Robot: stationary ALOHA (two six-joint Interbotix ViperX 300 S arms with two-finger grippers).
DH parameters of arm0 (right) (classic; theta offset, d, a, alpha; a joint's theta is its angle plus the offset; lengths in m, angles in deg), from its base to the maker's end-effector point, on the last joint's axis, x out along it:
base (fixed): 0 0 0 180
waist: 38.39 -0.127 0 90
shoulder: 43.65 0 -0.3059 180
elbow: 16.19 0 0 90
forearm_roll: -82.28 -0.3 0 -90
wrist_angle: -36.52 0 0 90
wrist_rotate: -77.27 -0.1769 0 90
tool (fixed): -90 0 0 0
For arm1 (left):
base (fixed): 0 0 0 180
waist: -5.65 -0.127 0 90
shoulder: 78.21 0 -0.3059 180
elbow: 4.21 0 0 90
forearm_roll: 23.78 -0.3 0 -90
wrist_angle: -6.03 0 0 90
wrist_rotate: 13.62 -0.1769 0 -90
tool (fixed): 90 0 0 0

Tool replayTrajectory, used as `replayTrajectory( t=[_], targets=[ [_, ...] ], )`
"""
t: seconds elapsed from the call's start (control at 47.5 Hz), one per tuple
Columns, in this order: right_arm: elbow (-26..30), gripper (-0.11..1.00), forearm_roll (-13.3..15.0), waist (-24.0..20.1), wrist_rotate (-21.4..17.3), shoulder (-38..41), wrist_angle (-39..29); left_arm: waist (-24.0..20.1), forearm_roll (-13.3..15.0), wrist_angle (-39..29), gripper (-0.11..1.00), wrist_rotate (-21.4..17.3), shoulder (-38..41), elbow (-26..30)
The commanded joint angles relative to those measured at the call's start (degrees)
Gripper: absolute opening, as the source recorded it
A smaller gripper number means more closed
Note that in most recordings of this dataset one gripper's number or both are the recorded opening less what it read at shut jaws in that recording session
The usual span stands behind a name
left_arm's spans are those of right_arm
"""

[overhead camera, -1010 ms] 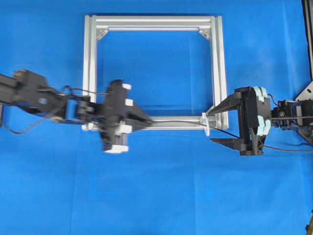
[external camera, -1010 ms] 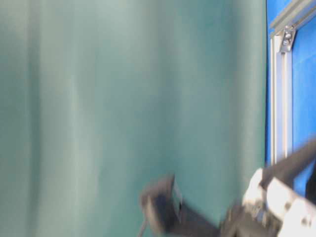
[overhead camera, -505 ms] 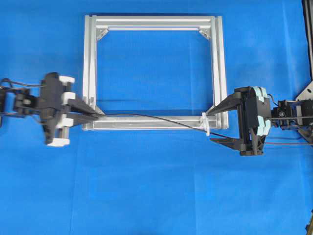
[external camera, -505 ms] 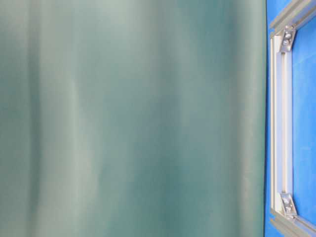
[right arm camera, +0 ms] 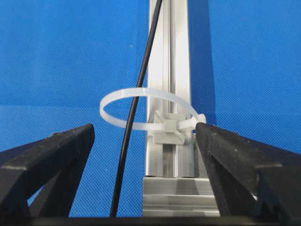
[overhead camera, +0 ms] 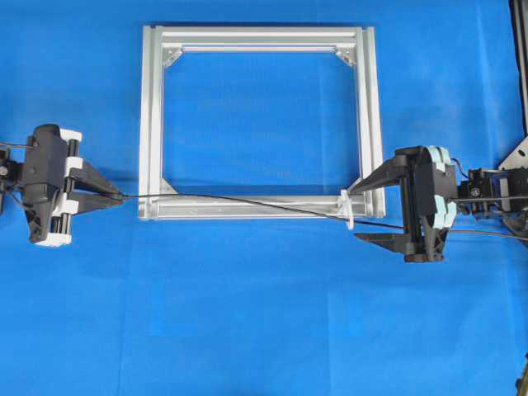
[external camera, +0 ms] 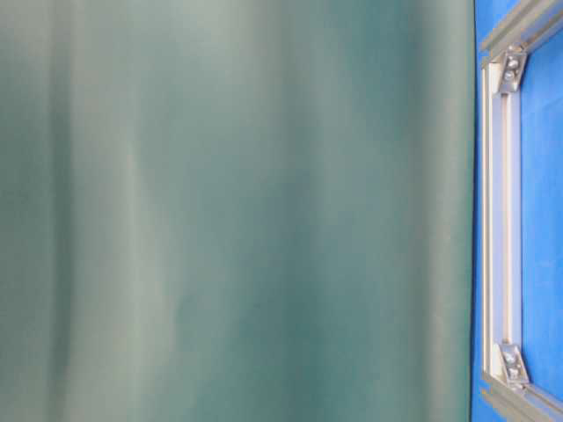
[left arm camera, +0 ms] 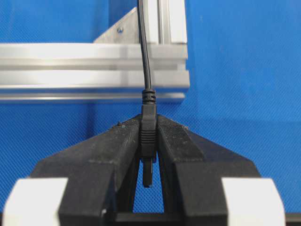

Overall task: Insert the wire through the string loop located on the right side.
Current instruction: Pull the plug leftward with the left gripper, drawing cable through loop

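Note:
The wire [overhead camera: 239, 200] runs as a thin black line from my left gripper [overhead camera: 121, 196] over the frame's near bar to the string loop [overhead camera: 348, 211] and on to the right. In the left wrist view that gripper [left arm camera: 149, 123] is shut on the wire's dark plug [left arm camera: 148, 134], tip pointing back between the fingers. The right wrist view shows the white loop [right arm camera: 167, 126] on the frame bar [right arm camera: 171, 56], with the wire [right arm camera: 122, 165] crossing its opening. My right gripper [overhead camera: 355, 214] stands open on either side of the loop [right arm camera: 145, 129], holding nothing.
The aluminium frame [overhead camera: 256, 37] lies flat on the blue cloth. A blurred teal surface [external camera: 237, 211] fills most of the table-level view, leaving only a strip of frame [external camera: 501, 220]. A metal bracket [overhead camera: 518, 157] and arm cables sit at the right edge.
My left gripper has travelled left from the frame's near bar to beyond its left corner, drawing the plug and wire with it. The right gripper has stayed still and open.

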Motion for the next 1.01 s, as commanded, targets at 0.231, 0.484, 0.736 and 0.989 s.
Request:
replayTrajectory(
  t=[0.231, 0.484, 0.736, 0.989],
  targets=[
    [0.88, 0.94, 0.09, 0.09, 0.00, -0.70, 0.26, 0.00, -0.09, -1.93, 0.07, -0.18, 0.97, 2.46],
    [0.88, 0.94, 0.09, 0.09, 0.09, -0.70, 0.18, 0.09, -0.18, -3.16, 0.37, 0.44, 0.97, 2.64],
    [1.05, 0.94, 0.09, 0.09, 0.26, -0.79, -0.97, 0.09, -0.18, -4.83, 0.83, 0.18, 0.53, 2.90],
    [2.11, 0.94, 0.09, 0.09, 2.20, -7.21, -6.42, 0.09, -0.18, -7.82, 0.79, 0.35, -5.19, 4.57]
  ],
)
